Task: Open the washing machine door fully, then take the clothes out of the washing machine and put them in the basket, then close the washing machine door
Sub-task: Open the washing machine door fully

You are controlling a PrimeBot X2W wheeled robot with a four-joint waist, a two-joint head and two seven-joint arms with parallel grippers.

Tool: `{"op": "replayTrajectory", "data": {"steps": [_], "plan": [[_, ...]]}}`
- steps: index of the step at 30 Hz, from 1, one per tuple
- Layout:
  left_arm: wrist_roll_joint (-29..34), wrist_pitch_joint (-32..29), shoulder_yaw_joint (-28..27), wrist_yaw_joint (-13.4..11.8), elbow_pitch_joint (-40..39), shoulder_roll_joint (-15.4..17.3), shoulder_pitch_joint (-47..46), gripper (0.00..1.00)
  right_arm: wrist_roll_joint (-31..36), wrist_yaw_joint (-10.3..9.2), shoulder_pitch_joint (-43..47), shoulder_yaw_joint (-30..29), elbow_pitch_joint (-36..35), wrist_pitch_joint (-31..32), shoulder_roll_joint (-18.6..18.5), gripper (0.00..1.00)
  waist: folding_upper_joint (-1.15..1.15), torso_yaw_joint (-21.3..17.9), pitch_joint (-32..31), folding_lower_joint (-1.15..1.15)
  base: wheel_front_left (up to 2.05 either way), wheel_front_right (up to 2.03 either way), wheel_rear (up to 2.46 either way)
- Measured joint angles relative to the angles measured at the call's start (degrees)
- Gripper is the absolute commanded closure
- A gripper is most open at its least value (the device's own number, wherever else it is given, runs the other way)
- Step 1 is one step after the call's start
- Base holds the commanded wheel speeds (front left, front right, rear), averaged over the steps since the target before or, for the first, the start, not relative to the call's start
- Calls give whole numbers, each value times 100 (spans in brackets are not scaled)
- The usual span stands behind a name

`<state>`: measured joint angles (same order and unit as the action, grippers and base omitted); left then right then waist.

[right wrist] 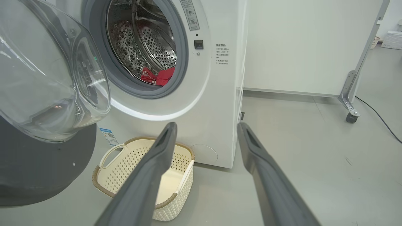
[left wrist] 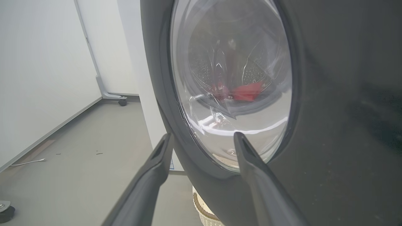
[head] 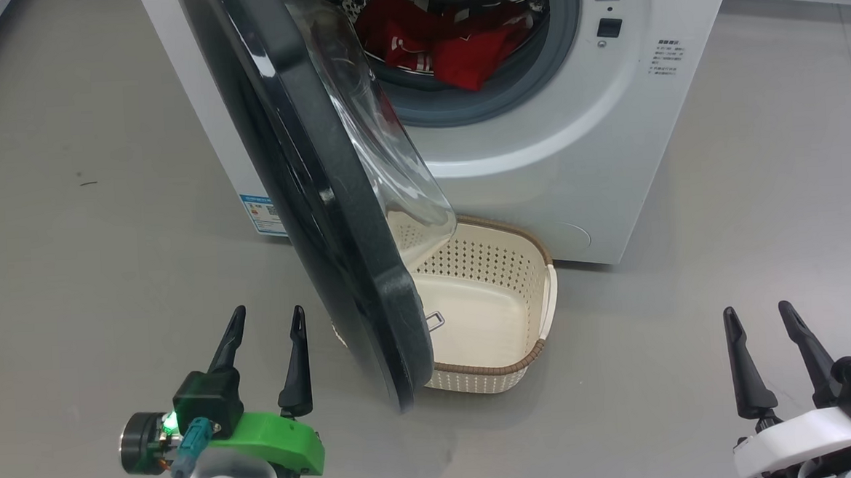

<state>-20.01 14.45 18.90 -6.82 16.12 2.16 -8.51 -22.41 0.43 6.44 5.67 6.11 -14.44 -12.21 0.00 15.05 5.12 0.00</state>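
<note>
Head view has the washing machine door (head: 298,165) standing only part-open, its glass bowl hanging over the left side of the basket (head: 491,372), which sits against the washing machine (head: 574,151). Red clothes (head: 459,51) lie in the drum, near the gasket. The left gripper (head: 268,311), just beside the door's outer face, and the right gripper (head: 756,309), well apart, both have jaws spread and empty. Likely trouble: a fingertip sliding off the glossy rim, or an arm clipping the bowl unless the door swings wider.
</note>
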Motion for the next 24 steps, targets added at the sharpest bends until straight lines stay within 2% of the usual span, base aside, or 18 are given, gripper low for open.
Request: {"op": "replayTrajectory", "data": {"steps": [23, 24], "plan": [[-15, 0, -12, 0, 25, 0, 32, 0, 224, 49, -4, -74, 0, 0, 259, 0, 0, 59, -91, 0, 0, 0, 0], [-15, 0, -18, 0, 34, 0, 32, 30, 240, 51, -4, -76, 7, 0, 274, 0, 0, 60, -100, 0, 0, 0, 0]]}}
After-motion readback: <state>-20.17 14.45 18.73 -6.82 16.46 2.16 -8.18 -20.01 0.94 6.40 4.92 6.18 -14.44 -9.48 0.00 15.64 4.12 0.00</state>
